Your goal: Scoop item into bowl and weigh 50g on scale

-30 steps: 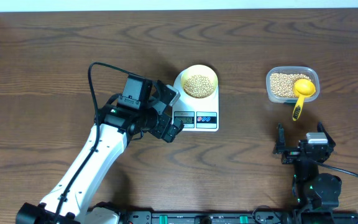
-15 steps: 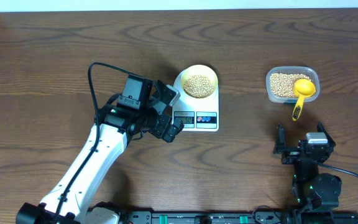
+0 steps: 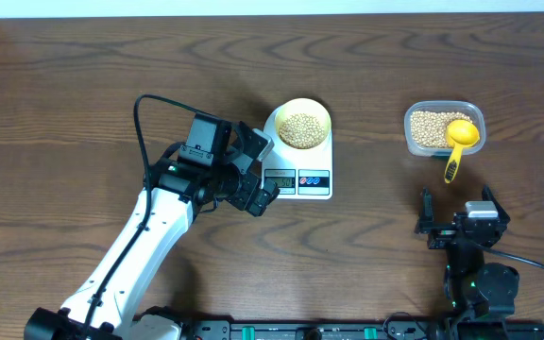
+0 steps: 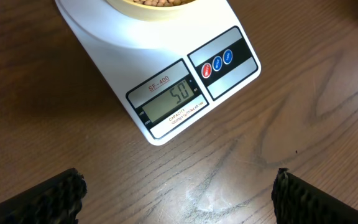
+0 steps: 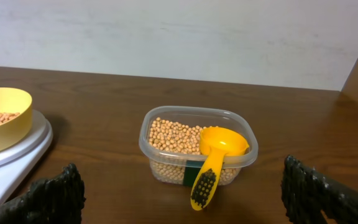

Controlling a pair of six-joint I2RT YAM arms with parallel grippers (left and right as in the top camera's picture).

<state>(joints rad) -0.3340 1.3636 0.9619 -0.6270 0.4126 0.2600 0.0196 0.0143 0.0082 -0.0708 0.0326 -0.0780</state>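
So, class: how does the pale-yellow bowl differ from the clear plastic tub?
The bowl is round and opaque; the tub is rectangular and clear. The bowl sits on the scale; the tub sits on the table. Only the tub has a scoop in it, not the bowl. Both hold beans.

Overhead looks straight down, left wrist close above the scale (image 4: 160,81), right wrist low and level, scale edge shared.

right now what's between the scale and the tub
Only bare table lies between the scale and the tub. The overhead view shows it, and the right wrist view agrees.
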